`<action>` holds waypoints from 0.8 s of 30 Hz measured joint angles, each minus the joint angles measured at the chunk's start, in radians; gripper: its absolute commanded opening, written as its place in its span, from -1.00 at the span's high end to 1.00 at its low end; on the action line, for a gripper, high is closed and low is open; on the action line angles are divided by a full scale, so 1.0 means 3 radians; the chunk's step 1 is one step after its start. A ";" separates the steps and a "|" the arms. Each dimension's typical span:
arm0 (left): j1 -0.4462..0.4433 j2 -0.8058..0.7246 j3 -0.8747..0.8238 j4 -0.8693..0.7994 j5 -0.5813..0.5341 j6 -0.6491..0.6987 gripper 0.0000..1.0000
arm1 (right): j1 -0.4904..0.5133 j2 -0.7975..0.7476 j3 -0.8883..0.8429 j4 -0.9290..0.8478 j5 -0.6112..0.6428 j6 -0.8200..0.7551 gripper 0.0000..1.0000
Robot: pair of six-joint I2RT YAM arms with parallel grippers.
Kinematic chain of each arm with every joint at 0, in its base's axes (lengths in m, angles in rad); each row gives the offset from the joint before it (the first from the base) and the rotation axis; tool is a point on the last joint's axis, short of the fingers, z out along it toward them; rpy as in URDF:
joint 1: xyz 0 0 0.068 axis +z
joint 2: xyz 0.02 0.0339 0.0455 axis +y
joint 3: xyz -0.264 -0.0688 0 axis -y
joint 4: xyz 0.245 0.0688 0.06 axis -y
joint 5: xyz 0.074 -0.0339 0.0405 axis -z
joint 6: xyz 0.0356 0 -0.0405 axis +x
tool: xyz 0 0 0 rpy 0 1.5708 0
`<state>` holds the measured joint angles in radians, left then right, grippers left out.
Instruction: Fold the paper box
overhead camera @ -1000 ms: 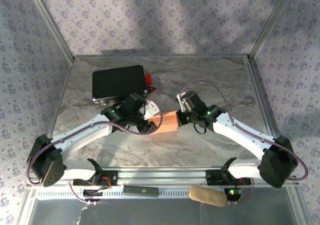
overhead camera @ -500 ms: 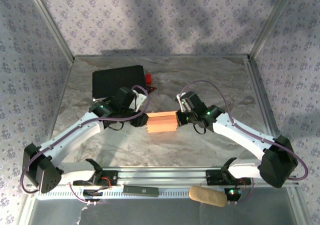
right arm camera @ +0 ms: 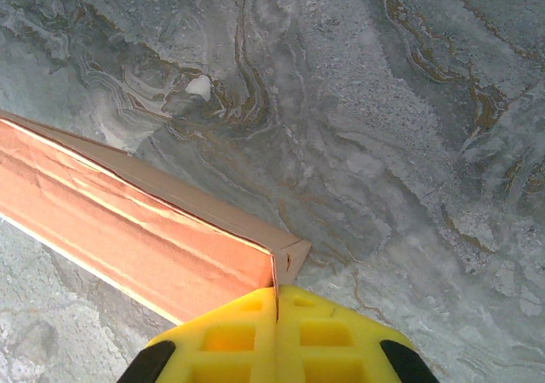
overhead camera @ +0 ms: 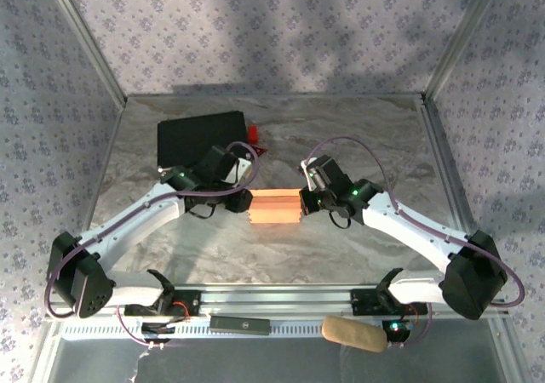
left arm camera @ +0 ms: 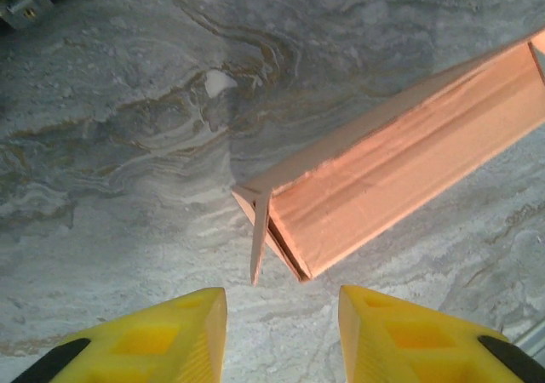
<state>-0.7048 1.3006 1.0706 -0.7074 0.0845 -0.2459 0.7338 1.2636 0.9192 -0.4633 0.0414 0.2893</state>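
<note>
The salmon-orange paper box point(overhead camera: 275, 206) lies as a long open trough on the marble table between both arms. My right gripper point(overhead camera: 305, 200) is at its right end. In the right wrist view its yellow fingers point(right arm camera: 247, 336) are pressed together on a thin edge of the paper box point(right arm camera: 128, 221), and the gripper point(right arm camera: 277, 294) is shut on it. My left gripper point(overhead camera: 243, 202) stands just off the box's left end. In the left wrist view it point(left arm camera: 283, 302) is open with bare table between the pads, and a loose flap point(left arm camera: 260, 234) of the paper box point(left arm camera: 400, 170) points toward the gap.
A black rectangular case point(overhead camera: 203, 138) sits at the back left with a small red object point(overhead camera: 253, 133) beside it. A tan oblong pad point(overhead camera: 353, 334) and a small black bar point(overhead camera: 242, 323) lie by the front rail. Patterned walls enclose the table.
The left gripper has drawn back to the left off the box and its jaws have narrowed. The box has swung from tilted to level. The right gripper has stayed put.
</note>
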 measured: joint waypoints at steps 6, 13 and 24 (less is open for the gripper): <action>0.0015 0.0267 0.0093 0.0009 -0.0024 0.0072 0.24 | 0.0000 0.0000 0.0000 0.0000 0.0000 0.0009 1.00; 0.0015 0.0373 0.0100 0.0014 -0.0022 0.0085 0.60 | 0.0001 0.0000 0.0000 0.0000 0.0000 0.0010 1.00; 0.0015 0.0373 0.0132 0.0042 0.0018 -0.0052 0.76 | 0.0074 0.0034 0.0058 -0.0062 0.0058 0.0197 1.00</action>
<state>-0.7002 1.4124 1.1103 -0.6949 0.0898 -0.2615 0.7559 1.2739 0.9367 -0.4820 0.0589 0.3485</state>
